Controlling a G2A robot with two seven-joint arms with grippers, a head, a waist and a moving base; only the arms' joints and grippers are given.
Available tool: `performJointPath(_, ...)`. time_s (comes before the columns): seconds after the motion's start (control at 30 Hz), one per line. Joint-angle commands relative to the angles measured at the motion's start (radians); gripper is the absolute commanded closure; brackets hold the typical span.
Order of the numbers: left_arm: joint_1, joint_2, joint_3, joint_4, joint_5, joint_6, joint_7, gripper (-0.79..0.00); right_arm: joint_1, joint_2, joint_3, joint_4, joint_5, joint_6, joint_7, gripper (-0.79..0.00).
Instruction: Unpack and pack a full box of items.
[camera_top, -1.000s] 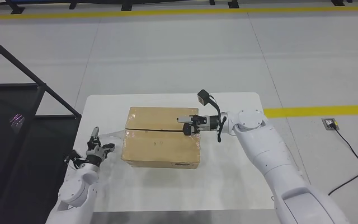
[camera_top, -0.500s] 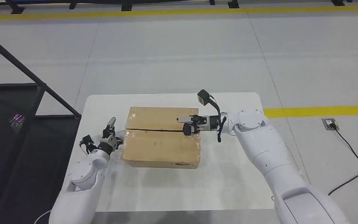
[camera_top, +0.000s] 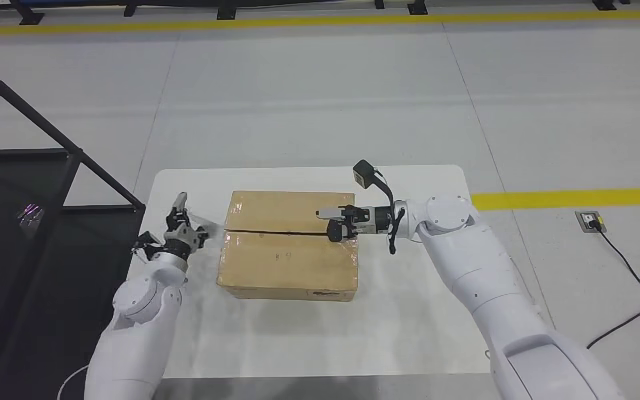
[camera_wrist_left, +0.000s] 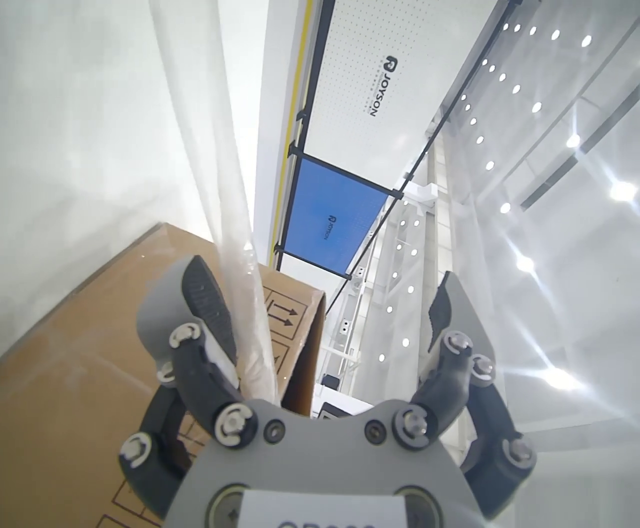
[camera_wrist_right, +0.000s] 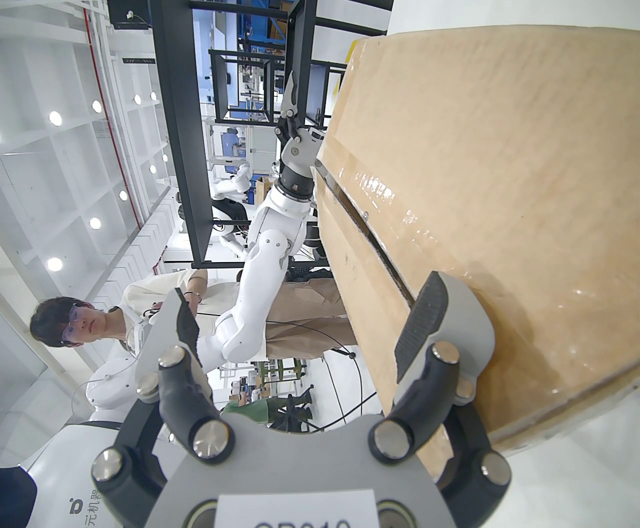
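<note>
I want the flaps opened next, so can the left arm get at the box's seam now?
Probably yes: the left gripper sits open beside the box, at the end where its seam starts, nothing solid between. A clear strip lies against one finger.

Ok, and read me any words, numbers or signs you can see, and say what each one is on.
Brown cardboard box, side: two upward arrows in a frame, no words.
Same box, front edge in the top view: dark print, too small to read.
Left gripper, white label: cut off, unreadable.
Right gripper, white label: cut off, unreadable.
White perforated wall panel and blue panel: brand marks only, not read out.
</note>
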Motion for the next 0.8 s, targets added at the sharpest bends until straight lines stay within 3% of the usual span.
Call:
performJointPath(0.0, 0.004, 0.002, -0.013, -0.006, -0.002, -0.004, -0.004, -0.785, 0.000, 0.000, 0.000, 0.000, 0.000, 0.000, 0.000, -0.785)
performJointPath(0.3, 0.028, 0.007, -0.060, -0.031, -0.069, -0.014, -0.075, -0.785, 0.000, 0.000, 0.000, 0.000, 0.000, 0.000, 0.000, -0.785)
performJointPath(0.47, 0.052, 0.006, -0.084, -0.045, -0.132, -0.034, -0.098, -0.785, -0.040, 0.005, -0.007, -0.079, -0.019, 0.048, -0.040, -0.785)
performJointPath(0.77, 0.129, 0.000, -0.102, -0.116, -0.150, -0.112, -0.024, -0.785, -0.065, 0.013, -0.001, -0.136, -0.007, 0.097, -0.077, -0.785)
